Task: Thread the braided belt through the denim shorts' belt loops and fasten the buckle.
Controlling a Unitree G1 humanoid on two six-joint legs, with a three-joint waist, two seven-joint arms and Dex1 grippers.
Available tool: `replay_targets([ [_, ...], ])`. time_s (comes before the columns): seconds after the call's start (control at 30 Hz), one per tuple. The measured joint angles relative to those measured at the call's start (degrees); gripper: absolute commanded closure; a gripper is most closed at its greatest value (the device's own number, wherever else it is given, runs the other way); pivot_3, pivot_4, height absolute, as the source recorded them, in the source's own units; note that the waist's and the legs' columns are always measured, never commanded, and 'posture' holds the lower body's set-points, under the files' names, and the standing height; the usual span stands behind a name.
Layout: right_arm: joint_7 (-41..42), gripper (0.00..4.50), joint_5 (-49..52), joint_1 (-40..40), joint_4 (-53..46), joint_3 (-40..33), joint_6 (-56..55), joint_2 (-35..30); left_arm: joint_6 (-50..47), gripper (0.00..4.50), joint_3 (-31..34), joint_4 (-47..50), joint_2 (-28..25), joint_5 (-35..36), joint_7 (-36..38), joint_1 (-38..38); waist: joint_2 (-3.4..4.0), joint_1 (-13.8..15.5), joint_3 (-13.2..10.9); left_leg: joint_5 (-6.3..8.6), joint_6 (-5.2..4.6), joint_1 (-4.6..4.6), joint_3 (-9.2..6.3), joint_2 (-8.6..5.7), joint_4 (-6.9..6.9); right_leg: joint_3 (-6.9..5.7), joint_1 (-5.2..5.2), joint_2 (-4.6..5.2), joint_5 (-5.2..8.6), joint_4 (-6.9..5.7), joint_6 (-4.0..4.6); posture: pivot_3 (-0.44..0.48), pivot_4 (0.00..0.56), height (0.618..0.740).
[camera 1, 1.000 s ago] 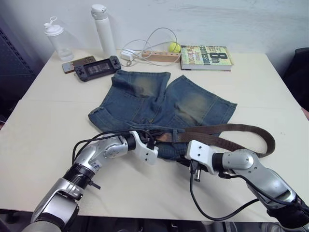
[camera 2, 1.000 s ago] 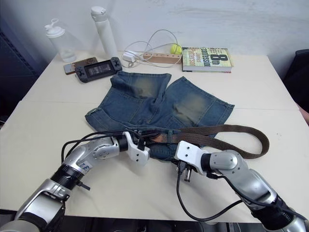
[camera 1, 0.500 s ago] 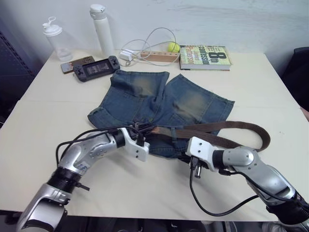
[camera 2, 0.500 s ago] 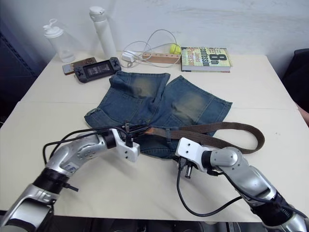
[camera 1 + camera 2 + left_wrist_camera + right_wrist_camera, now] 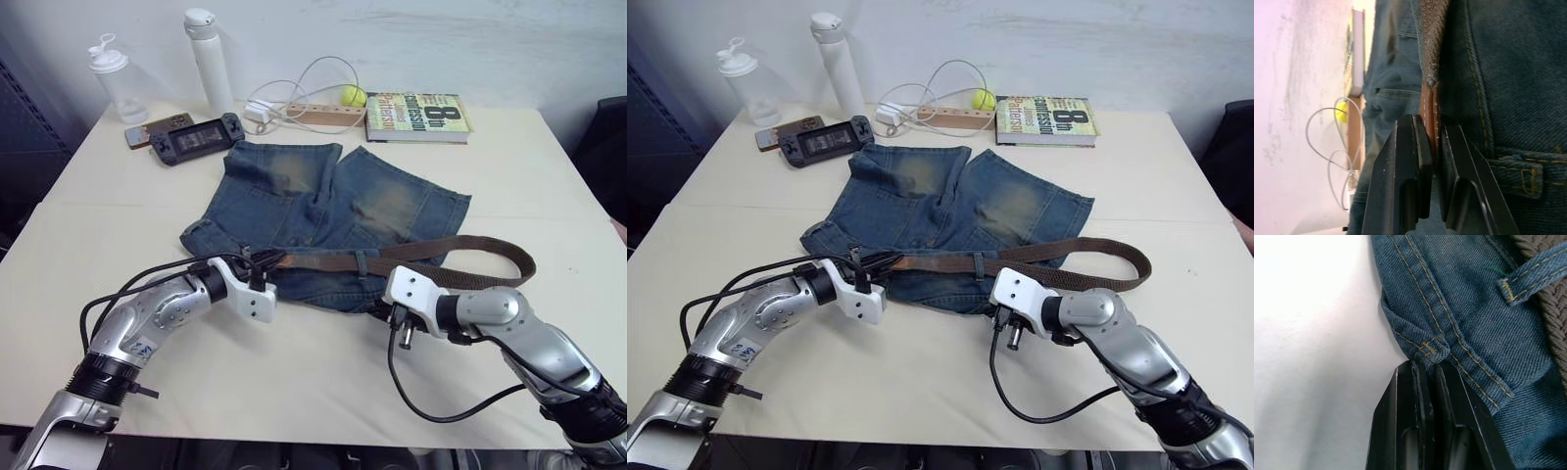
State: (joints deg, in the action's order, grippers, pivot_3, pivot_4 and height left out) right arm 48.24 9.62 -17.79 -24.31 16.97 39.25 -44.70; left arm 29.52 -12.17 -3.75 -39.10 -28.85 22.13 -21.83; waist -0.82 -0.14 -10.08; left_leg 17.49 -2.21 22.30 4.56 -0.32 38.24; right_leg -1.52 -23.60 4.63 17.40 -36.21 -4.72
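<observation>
The denim shorts (image 5: 294, 196) lie flat mid-table, waistband toward me. The braided belt (image 5: 323, 261) runs along the waistband and under a belt loop (image 5: 361, 262), then curves in a long bend (image 5: 529, 262) off the shorts' right side. My left gripper (image 5: 1431, 126) is shut on the belt's tan leather tip (image 5: 1428, 105), over the left part of the waistband. At the waistband's right corner, my right gripper (image 5: 1426, 364) is shut on the folded denim edge (image 5: 1432, 350). Another belt loop (image 5: 1525, 284) lies close by with belt under it. The buckle is hidden.
Along the far edge stand a clear bottle (image 5: 116, 78), a white flask (image 5: 208, 59), a phone (image 5: 157, 127), a game console (image 5: 196, 137), a white cable (image 5: 294, 93), a wooden block with a yellow ball (image 5: 351, 95) and a book (image 5: 416, 116).
My left gripper has pulled the belt tip leftward along the waistband, and the belt's bend on the right has shrunk. The right gripper has kept its hold on the waistband corner.
</observation>
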Motion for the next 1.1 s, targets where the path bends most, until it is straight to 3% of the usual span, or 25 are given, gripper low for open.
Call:
replay_targets([
  [0.23, 3.99, 4.50, 1.34, 2.77, 0.58, -3.11, -5.04, -3.83, -10.82, 0.22, 3.60, 4.95, 1.05, 28.73, 16.36, 3.35, 0.02, 0.09, -0.02, 0.00, 0.00, 0.04, -0.03, 0.00, -0.01, -0.05, 0.01, 0.02, 0.00, 0.11, 0.00, 0.000, 0.150, 0.708],
  [0.3, 7.81, 4.50, 1.60, 5.00, 3.20, -6.13, -10.53, -8.42, -16.63, 0.22, 7.14, 8.52, -0.86, 37.88, 21.30, 4.23, 0.02, 0.10, -0.02, 0.02, -0.01, 0.06, -0.03, 0.00, 0.01, -0.07, 0.04, 0.04, 0.00, 0.17, 0.00, 0.000, 0.150, 0.708],
  [0.47, 16.25, 4.50, 1.20, 4.06, 16.79, -9.80, -26.41, -14.00, -25.53, 0.22, 11.61, 12.92, -2.52, 46.48, 25.15, 4.20, 0.05, -0.06, -0.03, 0.02, -0.02, -0.09, -0.01, -0.01, 0.02, -0.06, 0.20, 0.01, -0.01, 0.19, -0.02, 0.000, 0.150, 0.708],
  [0.7, 28.20, 4.50, -0.62, -8.42, 44.15, -9.82, -46.85, -14.95, -35.25, 0.22, 10.22, 16.62, 0.25, 49.05, 26.70, 4.18, 0.11, -0.12, -0.08, 0.00, -0.02, -0.08, 0.09, -0.01, 0.06, 0.00, 0.17, -0.06, -0.01, 0.13, -0.02, 0.000, 0.150, 0.708],
  [0.9, 32.11, 4.50, -5.86, -17.78, 62.51, -7.80, -58.64, -12.88, -41.77, 0.22, 7.50, 21.35, 1.00, 50.22, 27.60, 4.65, 0.12, -0.15, -0.08, -0.02, 0.01, -0.08, 0.11, -0.01, 0.04, 0.05, 0.12, -0.09, -0.01, 0.11, -0.02, 0.000, 0.150, 0.708],
  [0.93, 32.75, 3.62, -6.13, -18.56, 63.92, -7.69, -59.69, -12.68, -42.41, 0.19, 7.18, 21.55, 1.03, 50.24, 27.76, 4.77, 0.15, -0.15, -0.09, -0.03, 0.02, -0.08, 0.13, -0.01, 0.05, 0.06, 0.12, -0.08, -0.01, 0.10, -0.02, 0.000, 0.150, 0.708],
  [1.1, 37.06, 1.37, -5.20, -20.60, 65.04, -8.88, -56.57, -15.03, -46.89, 0.19, 6.96, 23.16, 1.92, 51.72, 28.05, 5.94, 0.22, -0.09, -0.13, -0.02, 0.02, -0.08, 0.12, -0.01, 0.06, 0.09, 0.10, -0.06, -0.01, 0.08, -0.02, 0.000, 0.150, 0.708],
])
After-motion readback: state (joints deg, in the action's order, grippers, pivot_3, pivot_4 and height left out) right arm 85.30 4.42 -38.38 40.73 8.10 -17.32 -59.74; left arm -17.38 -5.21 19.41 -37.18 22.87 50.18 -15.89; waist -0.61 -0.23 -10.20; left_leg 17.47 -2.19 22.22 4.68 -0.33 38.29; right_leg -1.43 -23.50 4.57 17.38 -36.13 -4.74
